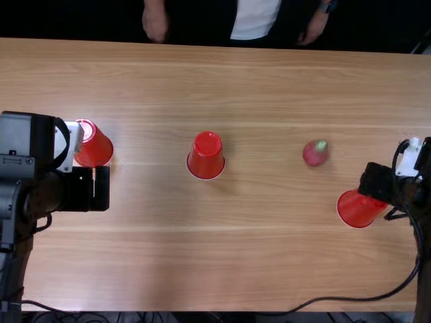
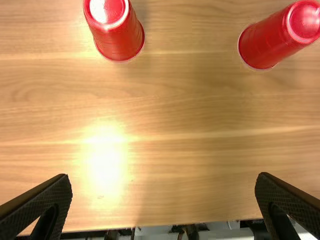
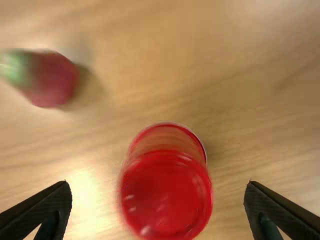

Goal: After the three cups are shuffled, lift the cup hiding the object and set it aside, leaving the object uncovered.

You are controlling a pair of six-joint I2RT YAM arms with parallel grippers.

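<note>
Three red cups stand upside down on the wooden table (image 1: 215, 87): one at the left (image 1: 92, 144), one in the middle (image 1: 205, 155), one at the right near the front (image 1: 355, 209). A small red object with a green top (image 1: 315, 153), like a strawberry, lies uncovered between the middle and right cups. My right gripper (image 1: 374, 184) hangs just over the right cup (image 3: 165, 185), open, its fingers (image 3: 40, 210) wide of the cup; the red object (image 3: 44, 77) lies beyond. My left gripper (image 1: 97, 189) is open just in front of the left cup, with two cups (image 2: 114, 27) (image 2: 277, 35) ahead of it.
A person stands behind the far edge of the table, hands (image 1: 155, 23) off the cups. A black cable (image 1: 337, 299) runs along the front edge at the right. Bare wood lies between the cups.
</note>
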